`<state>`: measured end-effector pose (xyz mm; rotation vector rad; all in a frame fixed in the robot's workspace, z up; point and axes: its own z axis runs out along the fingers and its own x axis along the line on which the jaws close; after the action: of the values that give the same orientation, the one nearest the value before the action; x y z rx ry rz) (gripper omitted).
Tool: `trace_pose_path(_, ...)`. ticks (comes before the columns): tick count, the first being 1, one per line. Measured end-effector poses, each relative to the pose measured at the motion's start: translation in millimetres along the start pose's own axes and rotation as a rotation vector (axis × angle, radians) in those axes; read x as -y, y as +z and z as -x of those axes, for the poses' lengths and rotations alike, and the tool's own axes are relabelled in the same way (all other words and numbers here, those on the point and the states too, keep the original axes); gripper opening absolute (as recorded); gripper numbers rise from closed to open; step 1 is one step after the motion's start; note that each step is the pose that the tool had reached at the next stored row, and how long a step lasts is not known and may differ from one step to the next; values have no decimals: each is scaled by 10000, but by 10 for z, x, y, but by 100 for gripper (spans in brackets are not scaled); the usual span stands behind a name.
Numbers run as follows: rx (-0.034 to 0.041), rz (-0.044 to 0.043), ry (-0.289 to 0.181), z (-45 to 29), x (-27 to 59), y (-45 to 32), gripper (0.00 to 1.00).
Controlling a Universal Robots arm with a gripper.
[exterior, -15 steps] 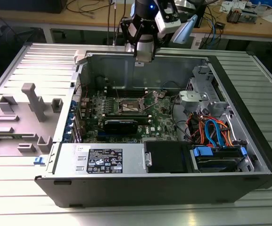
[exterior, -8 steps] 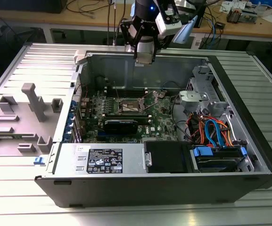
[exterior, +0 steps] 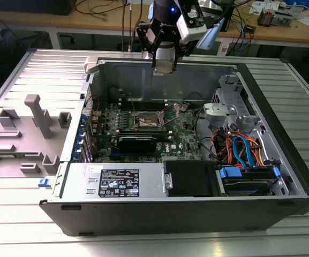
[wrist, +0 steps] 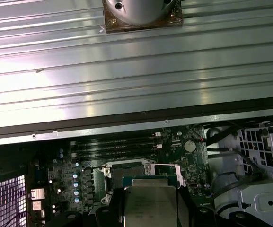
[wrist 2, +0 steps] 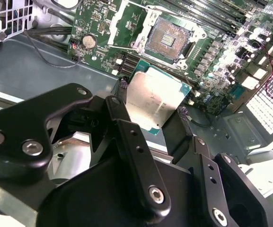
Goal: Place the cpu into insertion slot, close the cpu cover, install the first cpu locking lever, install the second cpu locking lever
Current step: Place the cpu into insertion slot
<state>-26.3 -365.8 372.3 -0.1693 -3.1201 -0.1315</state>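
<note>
My gripper [wrist 2: 156,108] is shut on the cpu [wrist 2: 157,100], a flat square chip with a dull silver top, held by its edges between the black fingers [wrist 2: 118,113]. In the exterior view the gripper [exterior: 164,63] hangs above the far wall of the open computer case, well above the motherboard. The insertion slot [wrist 2: 169,39] lies uncovered on the green board, its dark centre showing. The cpu cover [wrist 2: 117,26] stands swung open beside it. In the first wrist view the cpu [wrist: 150,203] partly hides the insertion slot [wrist: 138,176] below it.
The open case [exterior: 283,160] lies on a ribbed metal table. Inside are a labelled silver-grey power supply [exterior: 119,182], a long black card [exterior: 138,142], memory slots [wrist: 112,146] and a drive bay with blue and orange cables [exterior: 242,150]. Grey fixtures [exterior: 36,115] stand at the exterior view's left.
</note>
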Motion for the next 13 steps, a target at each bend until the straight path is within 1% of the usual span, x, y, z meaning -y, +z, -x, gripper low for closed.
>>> trace_pose_path(5, -1, -1, -1, 1, 8, -2, 54)
trace_pose_path(8, 0, -2, -1, 4, 29, -3, 54)
trace_pose_path(10, 0, -1, 0, 6, 59, -2, 54)
trace_pose_path(13, 8, -7, 81, 8, 69, 3, 54)
